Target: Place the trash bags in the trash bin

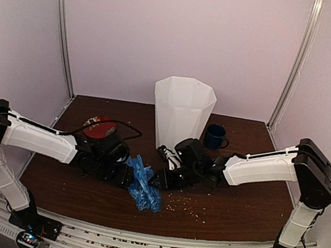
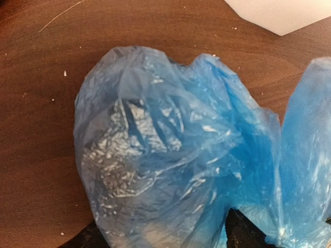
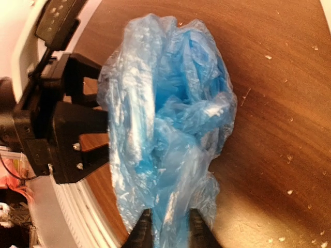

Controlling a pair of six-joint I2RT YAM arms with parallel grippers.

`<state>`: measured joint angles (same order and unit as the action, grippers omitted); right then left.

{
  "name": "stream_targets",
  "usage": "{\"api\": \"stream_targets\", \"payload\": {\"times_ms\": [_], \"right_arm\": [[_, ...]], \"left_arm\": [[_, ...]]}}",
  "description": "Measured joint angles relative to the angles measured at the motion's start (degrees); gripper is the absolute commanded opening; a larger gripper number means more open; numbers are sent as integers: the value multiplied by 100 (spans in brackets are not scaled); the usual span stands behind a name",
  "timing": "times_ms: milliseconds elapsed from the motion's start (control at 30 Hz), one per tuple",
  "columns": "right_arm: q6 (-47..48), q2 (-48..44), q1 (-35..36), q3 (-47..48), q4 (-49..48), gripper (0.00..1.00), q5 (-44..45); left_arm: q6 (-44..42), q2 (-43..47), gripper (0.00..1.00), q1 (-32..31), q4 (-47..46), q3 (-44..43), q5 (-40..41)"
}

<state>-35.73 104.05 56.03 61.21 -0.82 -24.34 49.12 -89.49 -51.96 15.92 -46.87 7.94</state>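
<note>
Clenched on a fold of the thin, wrinkled, light-blue translucent plastic trash bag [image 3: 165,119], your right claw [image 3: 168,230] pinches the film between its two dark fingertips. Your left claw [image 1: 125,177] meets the bag's opposite side; film drapes over its fingers, so you cannot tell whether it grips. The bag lies bunched on the dark brown wooden table [image 1: 234,203], in front of and apart from the tall white faceted plastic trash bin [image 1: 182,111], which stands upright. A dark blue mug [image 1: 215,136] sits just right of the bin. Pale crumbs [image 1: 187,205] dot the table nearby.
</note>
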Motion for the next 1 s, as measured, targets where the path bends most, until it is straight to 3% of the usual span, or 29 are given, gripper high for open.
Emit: {"api": "stream_targets", "payload": {"times_ms": [133,300,467,600,700,767,867,1000], "right_arm": [[24,-2,0,0,-107,0,-103],[17,-216,0,4,85,0,26],[133,-973,24,354,835,0,487],[221,-1703,50,734,1134,0,925],[297,-2118,87,778,1169,0,1134],[323,-2212,107,695,1130,0,1213],[393,-2157,111,505,1130,0,1285],[450,-1963,118,269,1117,0,1290]], "left_arm": [[-125,0,75,28,4,-96,11],[-234,61,83,50,164,-273,118],[-428,938,88,96,997,-595,463],[-695,1963,82,103,1224,-1117,422],[-925,2446,72,109,903,-1342,-151],[-962,2406,71,109,780,-1368,-496],[-911,2031,81,109,688,-1266,-885],[-745,1467,84,203,612,-918,-1307]]}}
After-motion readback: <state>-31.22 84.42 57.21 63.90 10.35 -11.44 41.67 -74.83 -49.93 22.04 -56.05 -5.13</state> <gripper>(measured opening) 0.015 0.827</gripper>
